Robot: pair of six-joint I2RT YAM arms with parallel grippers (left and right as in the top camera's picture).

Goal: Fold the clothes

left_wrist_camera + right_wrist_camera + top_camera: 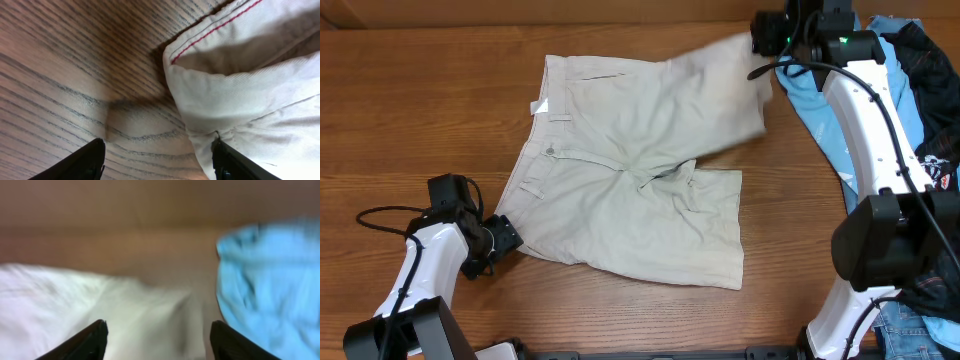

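Left tool (159,162) jaws apart at shorts (630,190) waistband corner | right tool (157,340) jaws apart above blurred shorts leg, beside blue T-shirt (270,280) | shorts spread on worktop (420,100)

The shorts (640,190) are matt beige woven cloth, soft and creased, with a fine twill rib showing up close. The table (420,110) is smooth brown wood grain with a faint sheen. The arm shell (865,120) looks like glossy white plastic. The T-shirt (815,110) is soft blue cloth.
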